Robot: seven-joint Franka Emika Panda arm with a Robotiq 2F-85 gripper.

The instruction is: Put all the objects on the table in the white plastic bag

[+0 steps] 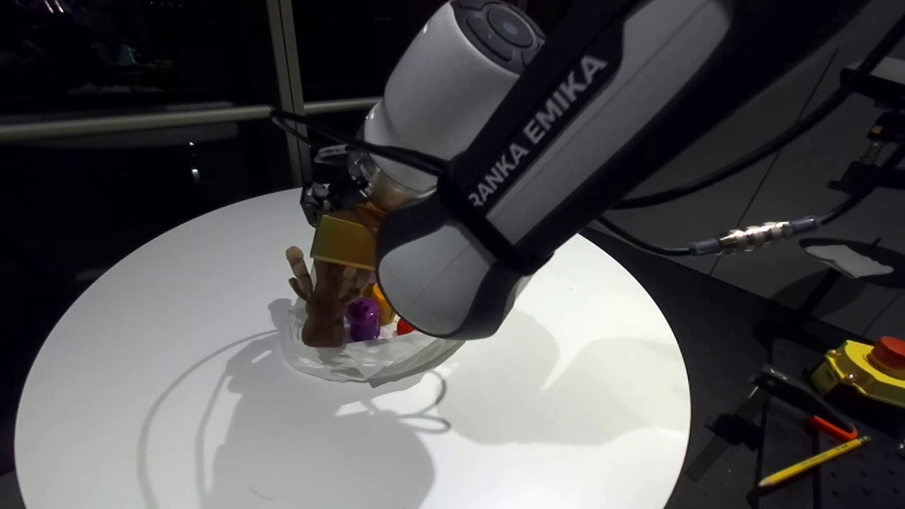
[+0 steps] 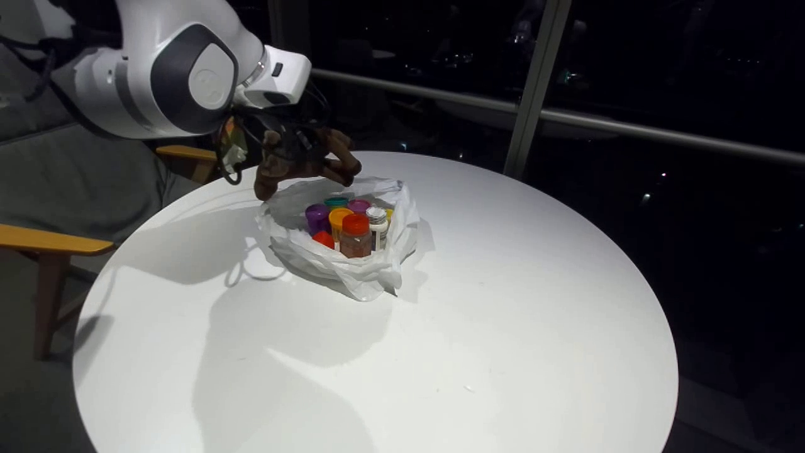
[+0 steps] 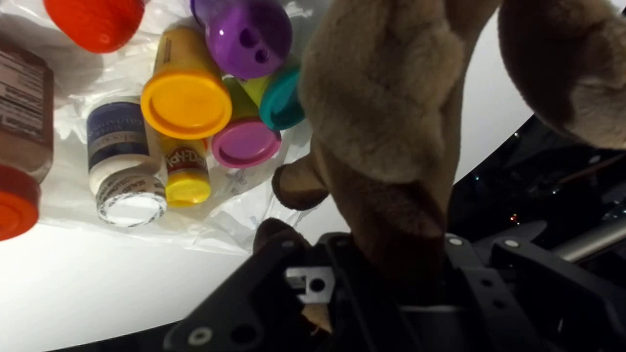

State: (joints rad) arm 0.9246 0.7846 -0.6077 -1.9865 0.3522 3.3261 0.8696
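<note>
My gripper (image 3: pixel 393 244) is shut on the brown plush toy (image 3: pixel 381 98), its limbs hanging past the fingers. In an exterior view the toy (image 2: pixel 302 167) is above the far rim of the white plastic bag (image 2: pixel 365 280), which lies open on the round white table (image 2: pixel 534 302). Inside the bag stand a purple cup (image 2: pixel 317 217), an orange cup (image 2: pixel 340 219), teal and pink-lidded cups, a yellow Play-Doh cup (image 3: pixel 187 178), a white bottle (image 2: pixel 378 228), a red-capped jar (image 2: pixel 356 238) and a rounded red piece (image 2: pixel 324 239). The arm partly hides the bag in an exterior view.
A wooden-armed chair (image 2: pixel 53 242) stands beside the table. Dark windows with a metal rail (image 2: pixel 679 138) lie behind. A yellow box with a red button (image 1: pixel 862 371) and a pencil (image 1: pixel 813 461) rest off the table. Cables loop along the arm.
</note>
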